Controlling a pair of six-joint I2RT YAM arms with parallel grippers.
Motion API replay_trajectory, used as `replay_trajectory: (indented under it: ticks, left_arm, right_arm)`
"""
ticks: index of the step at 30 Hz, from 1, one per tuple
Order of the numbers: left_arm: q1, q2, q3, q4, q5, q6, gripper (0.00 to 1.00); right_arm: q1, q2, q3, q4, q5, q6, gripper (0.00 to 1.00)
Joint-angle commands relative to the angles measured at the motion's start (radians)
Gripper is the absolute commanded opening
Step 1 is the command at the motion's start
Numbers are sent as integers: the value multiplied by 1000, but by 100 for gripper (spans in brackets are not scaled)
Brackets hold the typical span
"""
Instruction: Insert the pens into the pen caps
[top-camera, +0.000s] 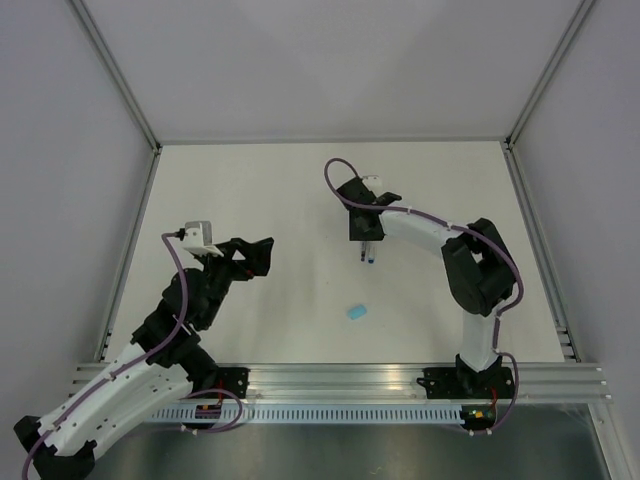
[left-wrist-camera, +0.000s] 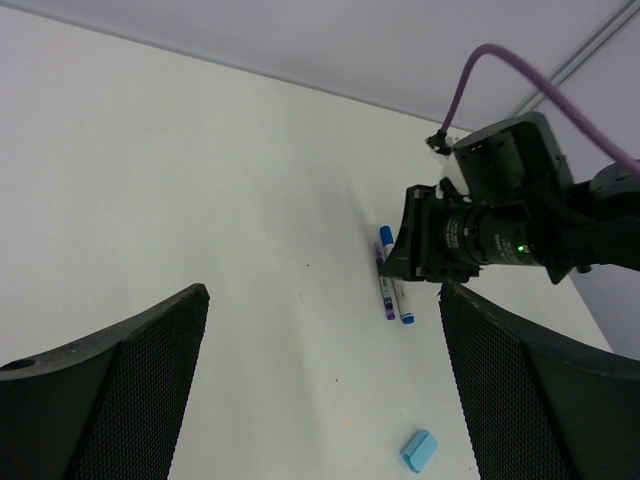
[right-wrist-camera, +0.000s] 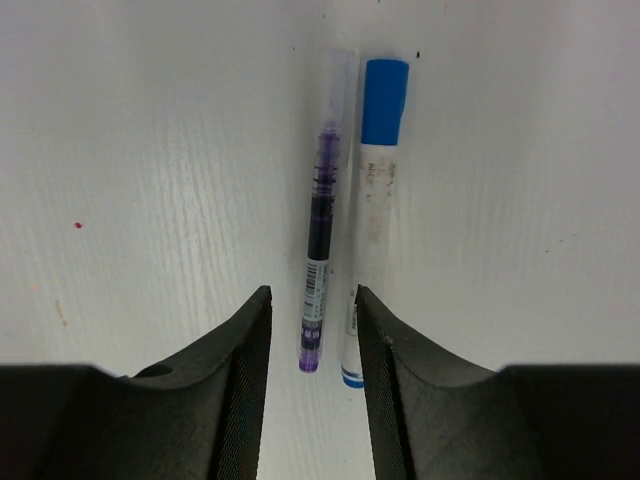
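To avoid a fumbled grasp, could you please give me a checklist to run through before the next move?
1. Jaws of the right gripper parted, nothing held: ok.
2. Only one pen in the gap: not ok. The purple pen ends between the jaws, but the blue-and-white pen lies close alongside it.
3. Jaws of the left gripper wide open and empty: ok.
4. The light-blue block lies loose, apart from both arms: ok.
5. A loose cap: cannot tell, none is in view.
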Motion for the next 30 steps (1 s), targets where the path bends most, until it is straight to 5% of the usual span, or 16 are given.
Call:
replay_trajectory:
  ticks: [1,5,8,15,20,24,30]
  left_arm:
    - [-1,13,-12,29,7,38,100]
    - [-1,30,-15,38,4,41,100]
    - [-1,43,-15,40,2,42,100]
    - [-3,40,-16,45,24,35,100]
    - [-2,43,-27,64,53,29,100]
    - [-1,43,-51,89,73,10,99]
    - [-1,0,-81,129,55,10,99]
  right_arm:
    - [-17,-149,59,-60,-26,-89,46]
    - [-123,-218,85,-146,-44,-79,50]
    - [-311,-267,36,-200,-82,-29,51]
    - [-688,-417,-246,-212,-194,36,55]
    - [-714,-486,-214,-206,-172,-203,59]
    - [-716,-534,-156,-105,-268,-369,77]
    - [-705,-457,-33,-277,-262,-806,76]
